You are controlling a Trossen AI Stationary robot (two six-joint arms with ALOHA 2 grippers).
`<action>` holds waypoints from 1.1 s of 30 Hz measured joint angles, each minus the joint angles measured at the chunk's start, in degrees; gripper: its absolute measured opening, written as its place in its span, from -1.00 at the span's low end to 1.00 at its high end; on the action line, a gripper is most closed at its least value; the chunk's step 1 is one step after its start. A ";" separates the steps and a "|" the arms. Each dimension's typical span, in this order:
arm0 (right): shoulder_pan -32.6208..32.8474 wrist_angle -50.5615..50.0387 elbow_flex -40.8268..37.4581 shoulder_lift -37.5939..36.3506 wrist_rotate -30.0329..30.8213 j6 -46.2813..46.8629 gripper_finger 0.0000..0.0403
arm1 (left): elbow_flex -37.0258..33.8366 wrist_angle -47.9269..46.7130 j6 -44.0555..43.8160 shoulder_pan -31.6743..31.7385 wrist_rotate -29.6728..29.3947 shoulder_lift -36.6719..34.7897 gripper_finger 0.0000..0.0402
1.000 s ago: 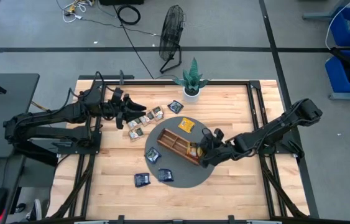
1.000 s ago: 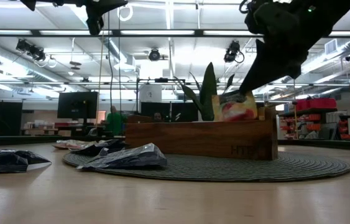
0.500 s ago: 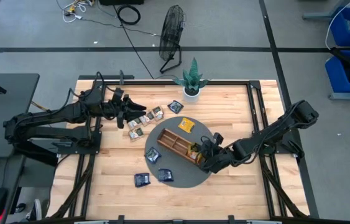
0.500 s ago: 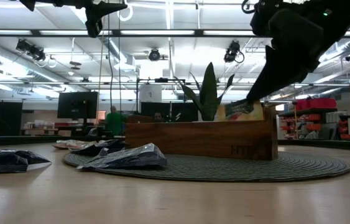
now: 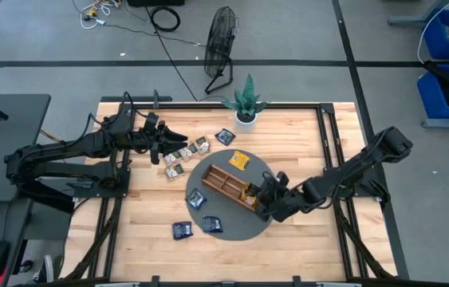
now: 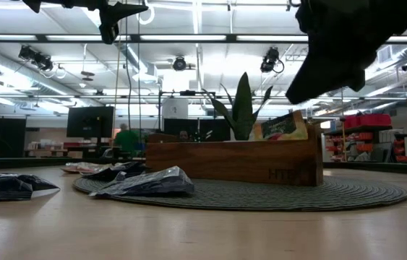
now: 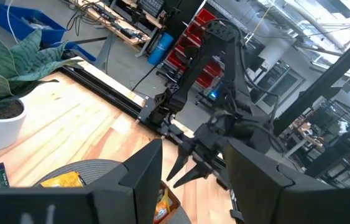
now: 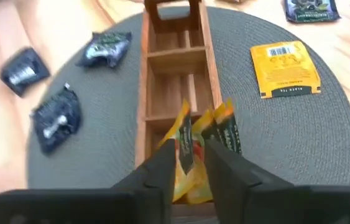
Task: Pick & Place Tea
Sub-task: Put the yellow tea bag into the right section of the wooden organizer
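Right wrist view: right gripper [image 8: 190, 163] fingers narrowly parted astride yellow sachets [image 8: 194, 140] in tray [image 8: 170, 59].

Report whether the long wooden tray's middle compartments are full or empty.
Empty: the long wooden compartment tray shows bare middle compartments; yellow-orange sachets fill only one end.

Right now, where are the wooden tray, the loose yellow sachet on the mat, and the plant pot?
wooden tray [image 8: 173, 61], right wrist view, on a divider between compartments.
yellow sachet [image 8: 285, 68], right wrist view, on its flat face.
plant pot [image 5: 245, 119], high view, on the white rim.
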 joint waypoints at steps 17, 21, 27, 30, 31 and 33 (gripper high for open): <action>-19.03 7.95 0.04 -10.05 -22.07 1.47 -0.31 | 0.00 0.05 1.36 0.00 -2.14 0.01 -0.11; -25.88 5.30 0.04 -9.57 -28.84 0.05 -0.31 | 0.00 0.03 1.47 0.00 -2.14 0.00 -0.11; -33.78 2.97 0.04 -9.57 -31.80 -4.76 -0.31 | 0.00 -0.52 1.45 -0.07 -2.14 0.01 -0.11; -37.13 2.86 0.04 -8.82 -33.85 -10.81 -0.31 | 0.00 -0.52 1.49 -0.07 -2.15 0.01 -0.11; -38.18 2.61 0.04 -8.36 -34.70 -13.25 -0.31 | 0.00 -0.54 1.49 -0.07 -2.15 0.02 -0.11; -39.90 2.98 0.07 -7.00 -36.79 -17.99 -0.31 | 0.02 -0.64 1.48 -0.07 -2.16 0.00 -0.11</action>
